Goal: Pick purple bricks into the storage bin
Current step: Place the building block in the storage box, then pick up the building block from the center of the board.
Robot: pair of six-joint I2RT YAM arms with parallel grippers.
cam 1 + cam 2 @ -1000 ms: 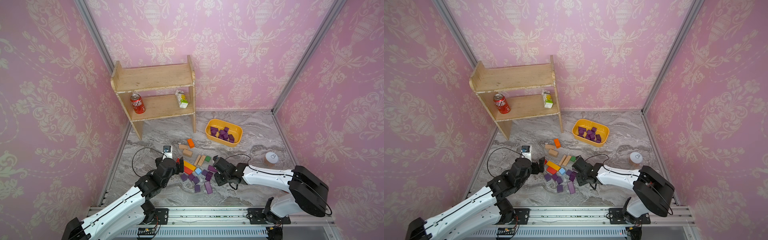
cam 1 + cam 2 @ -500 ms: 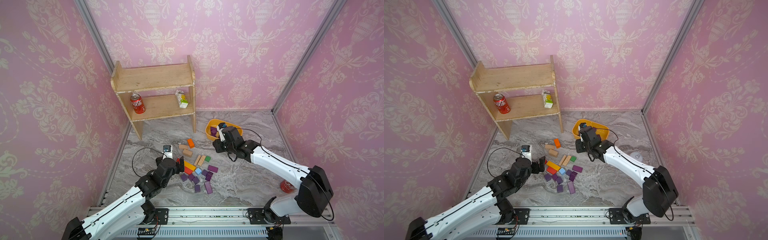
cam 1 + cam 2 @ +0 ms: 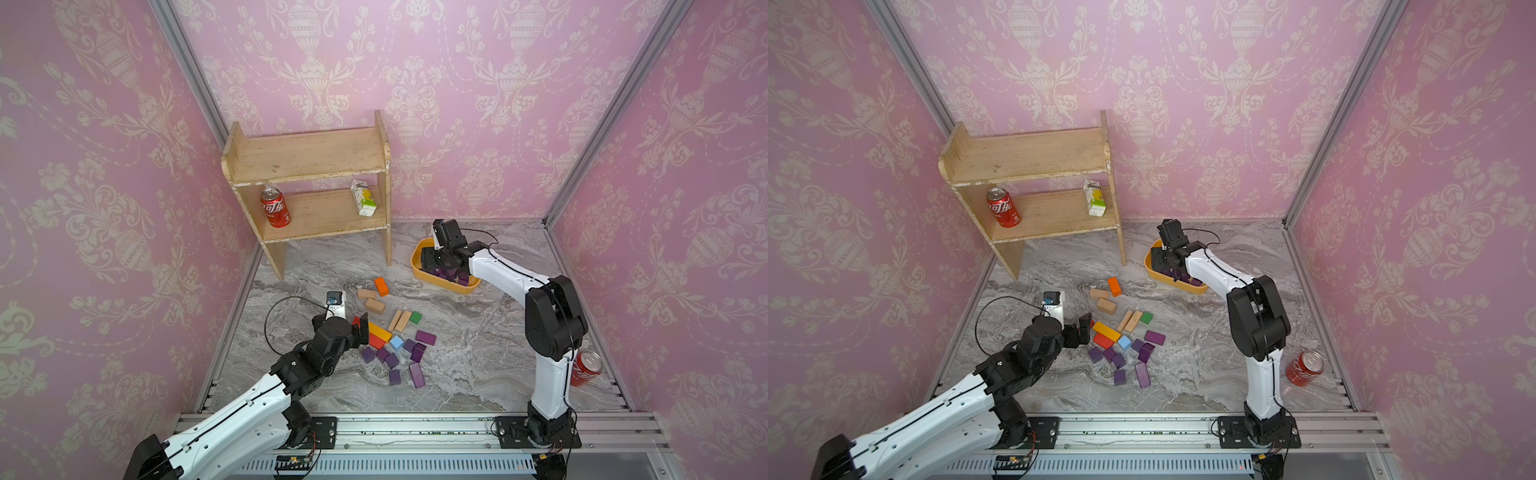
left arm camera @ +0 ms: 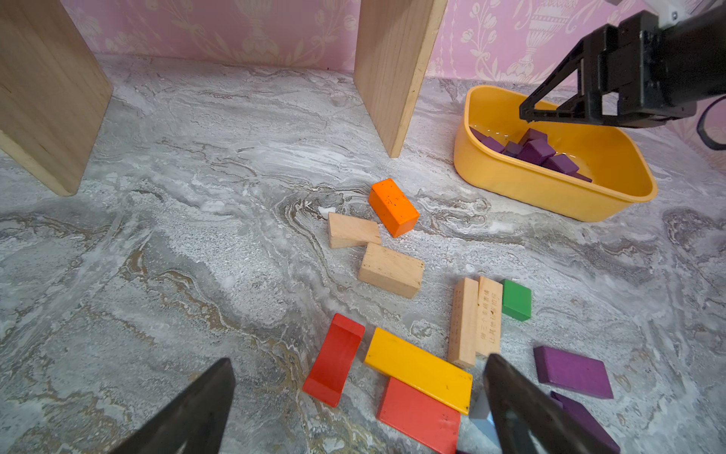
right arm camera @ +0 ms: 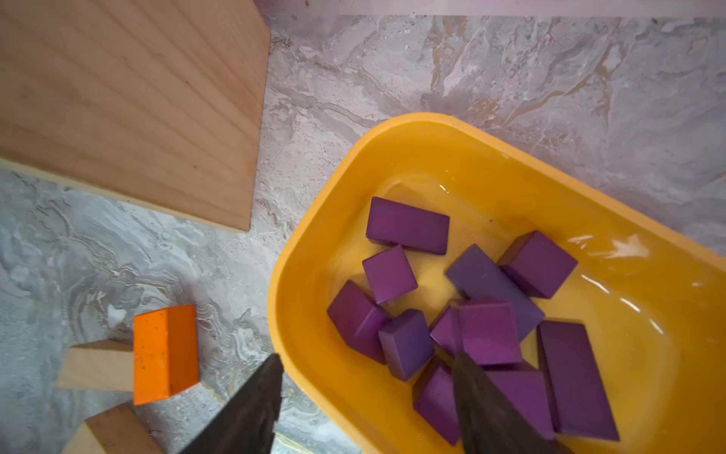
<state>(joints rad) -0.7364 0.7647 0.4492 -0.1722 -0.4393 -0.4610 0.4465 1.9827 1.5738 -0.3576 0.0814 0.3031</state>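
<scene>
Left of the glossy storage bin (image 4: 550,188) we saw a Coca-Cola can (image 3: 275,208) lettered in Chinese, the left gripper (image 4: 358,357) spread empty, and matte purple bricks (image 3: 417,375) on the marble floor (image 3: 478,374). Above more bricks inside it, the right gripper (image 5: 367,355) gaped, released.

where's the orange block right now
In both top views the orange block lies on the floor at the far end of the loose blocks, beside a tan block, left of the storage bin, near the wooden shelf's leg.

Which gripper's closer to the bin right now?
Right. The right gripper hangs over the rim of the bin; the left gripper sits far off, over the yellow block.
</scene>
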